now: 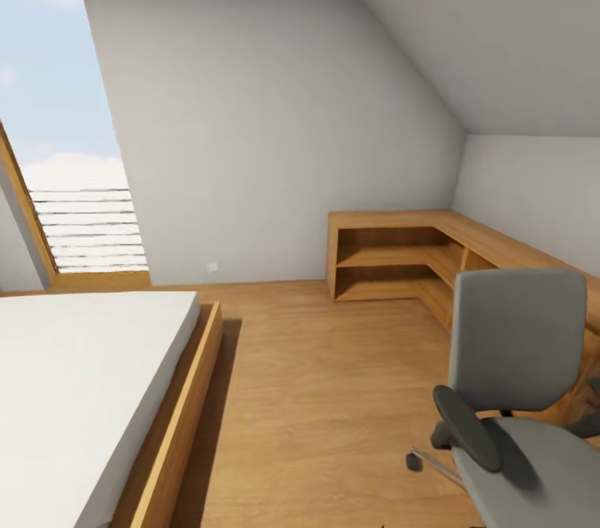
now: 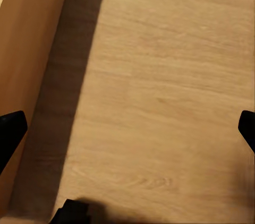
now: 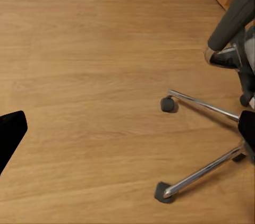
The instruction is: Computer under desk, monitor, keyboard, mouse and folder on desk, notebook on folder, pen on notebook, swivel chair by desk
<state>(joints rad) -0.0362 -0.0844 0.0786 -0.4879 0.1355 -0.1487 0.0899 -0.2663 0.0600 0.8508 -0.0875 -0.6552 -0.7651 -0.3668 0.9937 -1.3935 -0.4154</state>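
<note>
Claws [image 2: 127,128] [image 3: 127,134] both gape empty above floor; one swivel chair [image 1: 521,395] nearby.

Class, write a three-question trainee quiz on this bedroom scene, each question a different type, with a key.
1. True or false: a blue folder lies on the swivel chair seat.
2. Which stands at the left of the head view? A) bed B) corner shelf unit C) door
3. Fill in: the chair's chrome base rests on a ____ floor.

Key: 1 false; 2 A; 3 wood.
</note>
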